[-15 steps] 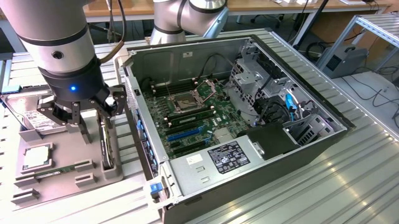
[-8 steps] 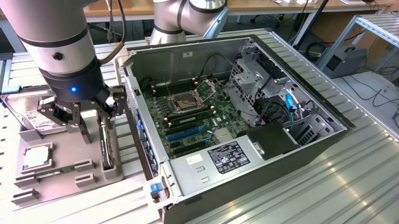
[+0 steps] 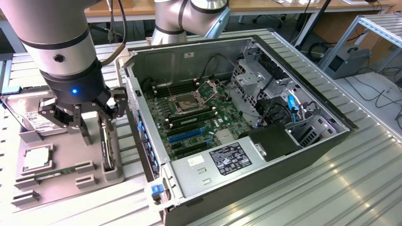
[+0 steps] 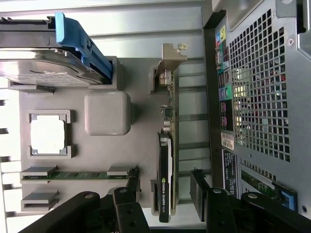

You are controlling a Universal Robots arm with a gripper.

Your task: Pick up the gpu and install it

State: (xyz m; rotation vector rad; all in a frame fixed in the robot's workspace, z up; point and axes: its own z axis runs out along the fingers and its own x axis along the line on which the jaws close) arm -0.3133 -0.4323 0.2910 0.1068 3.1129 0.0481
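Jaws spread wide, nothing held. In the wrist view my fingers (image 4: pixel 132 190) sit one on each side of the gpu (image 4: pixel 165 180), with a clear gap on both sides and no contact. In the exterior view I hang just above the card, fingertips near its upper edge.

The gpu (image 3: pixel 108 151) stands on its long edge in a slot of the grey holder tray (image 3: pixel 63 190). It has a dark face, and its silvery bracket (image 4: pixel 170 54) is at the end away from my fingers. It is not in the machine; it sits just beside the outer wall of the open computer case (image 3: pixel 264 155).

Also on the tray:
- A hard drive (image 4: pixel 39 73) in a blue carrier.
- A square processor chip (image 4: pixel 47 134) in its own pocket.
- A green memory stick (image 4: pixel 77 174) standing on its long edge in slotted holders.

The tray and case both rest on the ribbed metal worktop (image 3: pixel 326 188), the tray to the exterior view's left of the case. The case lies on its side with the panel off, so the motherboard (image 3: pixel 195 123) is exposed. The wrist view shows its perforated rear grille (image 4: pixel 262 87).
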